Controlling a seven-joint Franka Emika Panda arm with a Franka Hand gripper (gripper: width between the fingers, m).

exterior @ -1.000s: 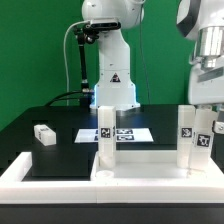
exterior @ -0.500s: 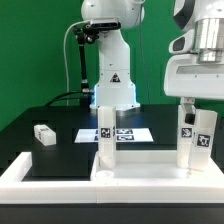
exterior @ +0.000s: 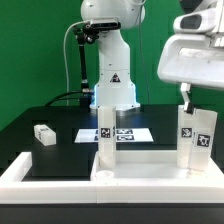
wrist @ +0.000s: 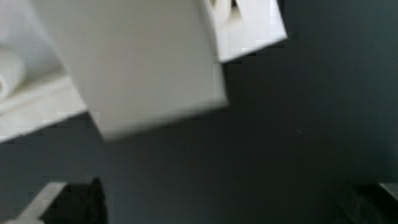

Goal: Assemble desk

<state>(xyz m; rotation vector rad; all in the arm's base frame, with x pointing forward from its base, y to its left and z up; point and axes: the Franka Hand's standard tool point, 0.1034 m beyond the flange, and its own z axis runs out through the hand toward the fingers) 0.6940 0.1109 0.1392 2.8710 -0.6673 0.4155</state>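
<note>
Exterior view: the white two-finger gripper (exterior: 195, 97) hangs at 2 o'clock in the scene, above the legs on the exterior view's right. Only 1 thin finger (exterior: 184, 97) shows clearly, and it touches nothing. The desk's wide flat white plastic tabletop panel (exterior: 145, 162) lies at 5 o'clock on the black table (exterior: 60, 118), inside the low white border wall (exterior: 20, 175). 3 short square-section white legs stand upright on it. The lone leg (exterior: 105, 138) stands at the panel's 10 o'clock. The rear leg (exterior: 186, 135) and the front leg (exterior: 205, 145), both tagged, stand just beside each other at its 2 o'clock. A loose leg block (exterior: 43, 134) lies at 9 o'clock, well apart. The flat white marker board (exterior: 128, 133) lies at the panel's 12 o'clock.

Wrist view: the dark fingertips (wrist: 54, 205) stand spread as wide as they go, with only dark table between them, so the claw holds nothing. A blurred, tilted white leg top (wrist: 151, 70) looms beyond.
</note>
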